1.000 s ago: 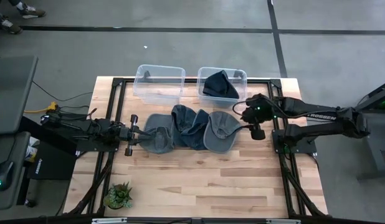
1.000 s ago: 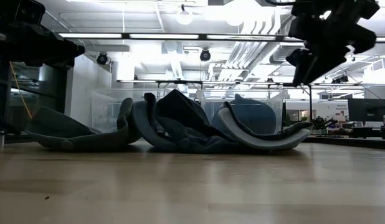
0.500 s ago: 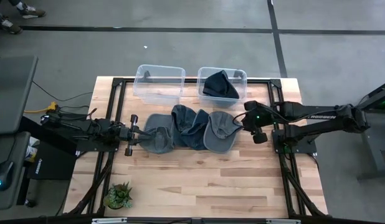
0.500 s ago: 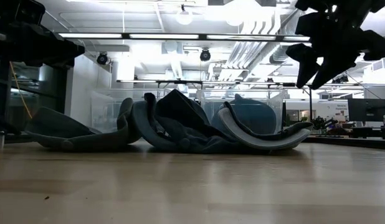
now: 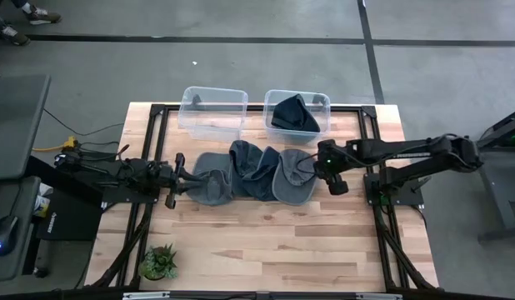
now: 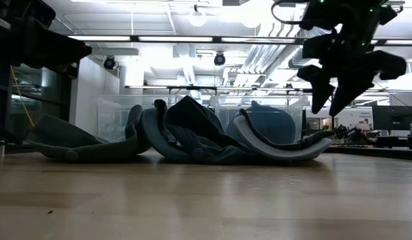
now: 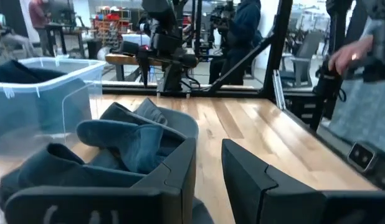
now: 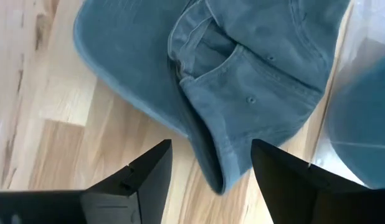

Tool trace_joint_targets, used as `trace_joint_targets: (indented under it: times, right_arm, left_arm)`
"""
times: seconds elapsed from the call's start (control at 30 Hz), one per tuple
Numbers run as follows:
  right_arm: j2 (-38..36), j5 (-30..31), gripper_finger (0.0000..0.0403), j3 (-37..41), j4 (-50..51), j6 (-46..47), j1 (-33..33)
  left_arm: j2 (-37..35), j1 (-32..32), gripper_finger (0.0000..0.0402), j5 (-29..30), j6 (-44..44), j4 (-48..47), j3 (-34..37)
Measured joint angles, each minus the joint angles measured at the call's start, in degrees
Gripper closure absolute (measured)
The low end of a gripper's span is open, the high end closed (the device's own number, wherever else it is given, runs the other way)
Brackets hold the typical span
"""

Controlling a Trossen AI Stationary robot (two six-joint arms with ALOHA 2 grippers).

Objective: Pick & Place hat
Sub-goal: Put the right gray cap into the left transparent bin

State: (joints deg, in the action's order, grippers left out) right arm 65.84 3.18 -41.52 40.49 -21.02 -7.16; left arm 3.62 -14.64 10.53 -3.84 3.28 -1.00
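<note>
Right gripper (image 5: 322, 161) open, poised above rightmost hat (image 5: 294, 176) near table's (image 5: 266, 242) middle, jaws straddling its crown edge for pick. Left gripper (image 5: 182, 174) idle near left edge, jaws slightly apart, empty.

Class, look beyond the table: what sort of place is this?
Probably an open robotics lab or workshop: concrete floor marked with dark lines, exposed ceiling ducts with strip lights, and other workbenches with people standing nearby.

Your right gripper (image 5: 321, 160) hangs over the edge of the nearest hat (image 5: 294, 177), fingers spread, nothing between them. Behind it two bins (image 5: 297, 112) wall off the far side. Bare tabletop (image 5: 266, 242) lies open toward the near edge.
</note>
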Motion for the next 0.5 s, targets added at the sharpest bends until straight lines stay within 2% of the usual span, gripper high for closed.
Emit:
trace_joint_targets:
  times: [0.3, 0.5]
  right_arm:
    - [3.42, 0.15, 0.0182, 0.00, -0.52, -3.88, 0.01]
    - [3.98, 3.17, 0.0182, 0.00, -0.63, -12.55, 1.11]
  left_arm:
    - [0.00, -0.01, 0.0328, 0.06, -1.44, 0.18, -0.01]
    - [0.00, -0.01, 0.0328, 2.52, -9.06, 0.03, 0.00]
